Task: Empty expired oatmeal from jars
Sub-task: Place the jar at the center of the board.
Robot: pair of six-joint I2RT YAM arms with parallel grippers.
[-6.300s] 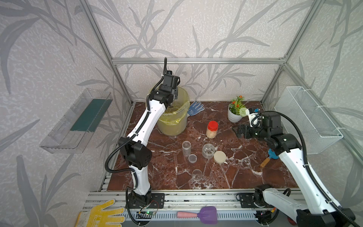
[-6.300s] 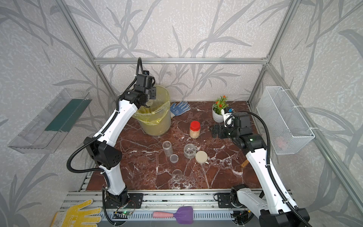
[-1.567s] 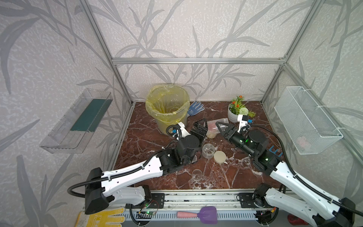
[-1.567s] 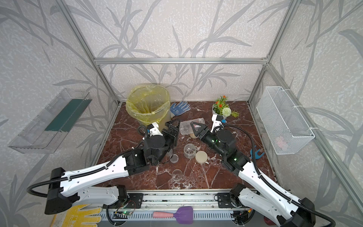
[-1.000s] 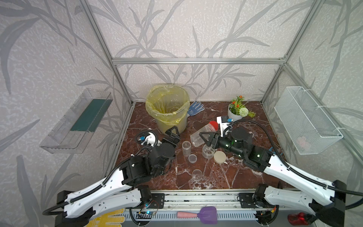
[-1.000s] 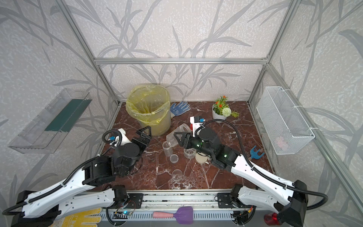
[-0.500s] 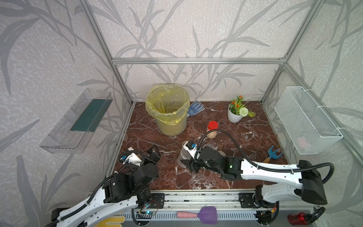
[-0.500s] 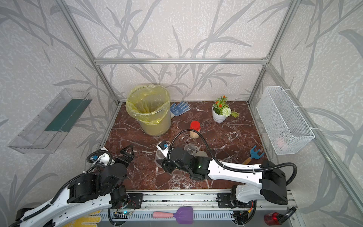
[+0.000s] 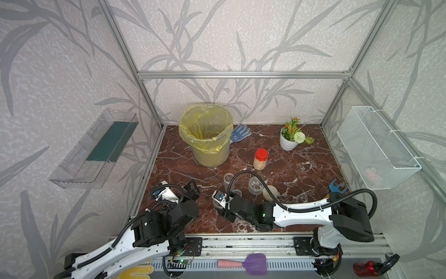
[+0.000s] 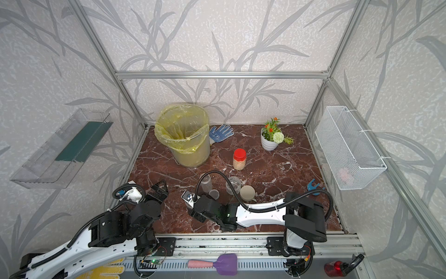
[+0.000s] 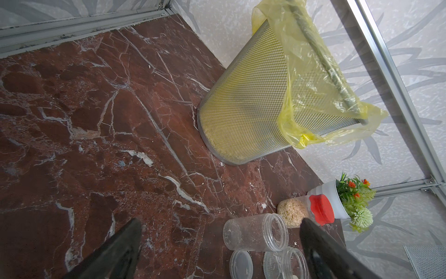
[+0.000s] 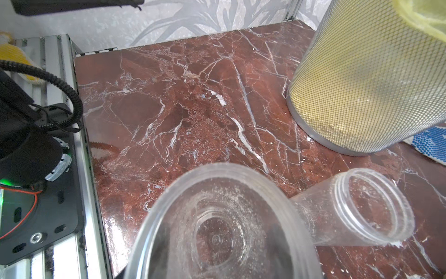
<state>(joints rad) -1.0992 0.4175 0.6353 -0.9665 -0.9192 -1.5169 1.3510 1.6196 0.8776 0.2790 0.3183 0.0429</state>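
Starting with the biggest thing, what carries it all? asks one observer.

The red-brown marble worktop (image 9: 301,174), answers the other. At its back stands the mesh bin (image 9: 212,154) with a yellow liner.

And the arms?

The left hand (image 9: 192,189) hangs released over the front left part of the worktop, fingers spread wide and holding nothing. The right hand (image 9: 219,205) is near the front edge, grasping an empty clear jar (image 12: 217,229) whose walls are dusted with crumbs.

Where are the other jars?

The red-capped jar (image 9: 260,160) stands upright mid-worktop, between the bin and the flower pot (image 9: 287,143), cap on. Nearer the front, a slim open jar (image 9: 228,180) and a squat open jar (image 9: 255,186) stand empty, just beyond the right hand.

The lids?

A beige lid (image 9: 269,192) lies just beside the squat jar, and a clear lid (image 9: 237,192) lies beside the slim one.

And the oatmeal?

The oatmeal (image 9: 260,165) sits in the lower part of the red-capped jar. A few pale flecks are scattered on the marble.
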